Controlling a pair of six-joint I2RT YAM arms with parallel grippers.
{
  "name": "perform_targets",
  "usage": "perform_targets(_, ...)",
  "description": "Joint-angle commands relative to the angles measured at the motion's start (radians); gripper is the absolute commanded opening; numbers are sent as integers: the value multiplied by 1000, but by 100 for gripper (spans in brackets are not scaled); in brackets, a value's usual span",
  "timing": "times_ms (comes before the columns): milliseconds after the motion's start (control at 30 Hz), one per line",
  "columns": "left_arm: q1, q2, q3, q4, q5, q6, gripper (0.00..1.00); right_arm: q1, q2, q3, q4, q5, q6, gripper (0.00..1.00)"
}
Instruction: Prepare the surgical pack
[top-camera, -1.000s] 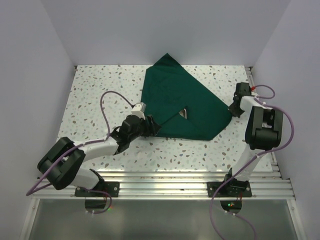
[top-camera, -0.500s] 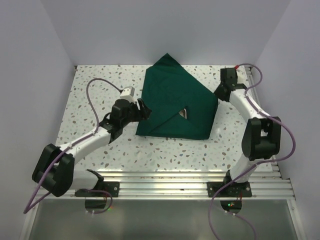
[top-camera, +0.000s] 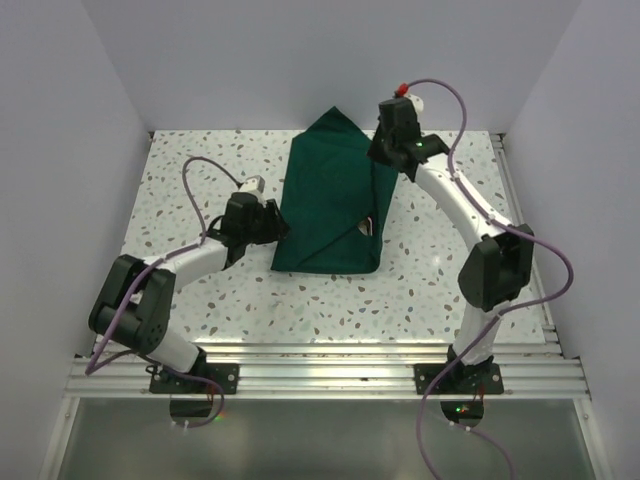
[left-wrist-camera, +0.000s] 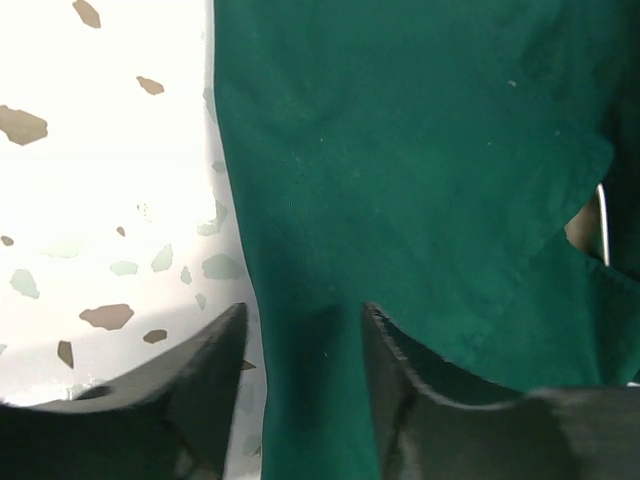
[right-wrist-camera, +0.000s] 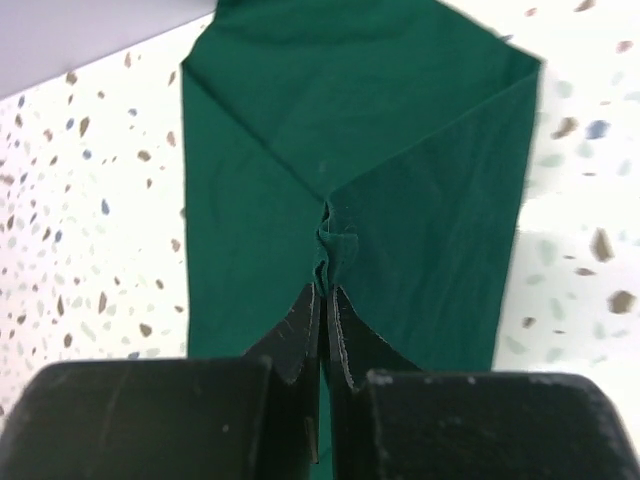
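Surgical pack (top-camera: 330, 200): right wrist view shows right hand (right-wrist-camera: 325, 292) pinching it.

The left arm lies low, elbow folded near its base and forearm reaching forward and to the right. The left gripper (top-camera: 270, 222) has its fingers (left-wrist-camera: 215, 350) parted. The right arm stretches far forward and leftward with its wrist raised. The right gripper (right-wrist-camera: 322, 300) points down, fingers pinched together on a pucker of drape (top-camera: 330, 200).

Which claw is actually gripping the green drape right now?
The right claw, shut on a bunched fold of the drape; the left claw stands open at its left edge.
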Motion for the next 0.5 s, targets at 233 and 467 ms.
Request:
perform_targets(233,-1,90,36,120,45,30,38,191,187,204,35,-108,-2,0)
perform_targets(467,0,105,38,134,48,32,34,287,265,264,93,-157,17,0)
